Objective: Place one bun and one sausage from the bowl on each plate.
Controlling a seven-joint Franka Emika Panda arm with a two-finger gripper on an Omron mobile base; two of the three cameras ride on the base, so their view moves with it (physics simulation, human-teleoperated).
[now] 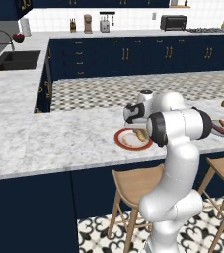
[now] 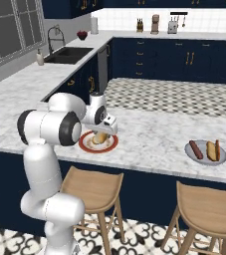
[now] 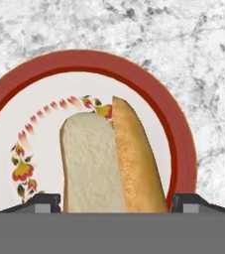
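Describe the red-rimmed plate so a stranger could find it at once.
Start at the marble counter above the wooden stools. The plate lies near its front edge, under the gripper. Unlike the grey plate further right, it has a red rim and holds a bun but no sausage.

Take the red-rimmed plate (image 3: 183, 149) as your landmark: you see it lying flat on the marble counter near the front edge, white in the middle with a small ring of red and yellow flowers. On it lies one bun (image 3: 111, 158), split lengthwise, its pale cut face up beside its golden crust, reaching from about the plate's centre toward one rim. Well to the right of that plate along the same counter edge you find the grey plate (image 2: 205, 155), also flat, carrying a dark red sausage (image 2: 196, 149) and a second bun (image 2: 213, 150) side by side.
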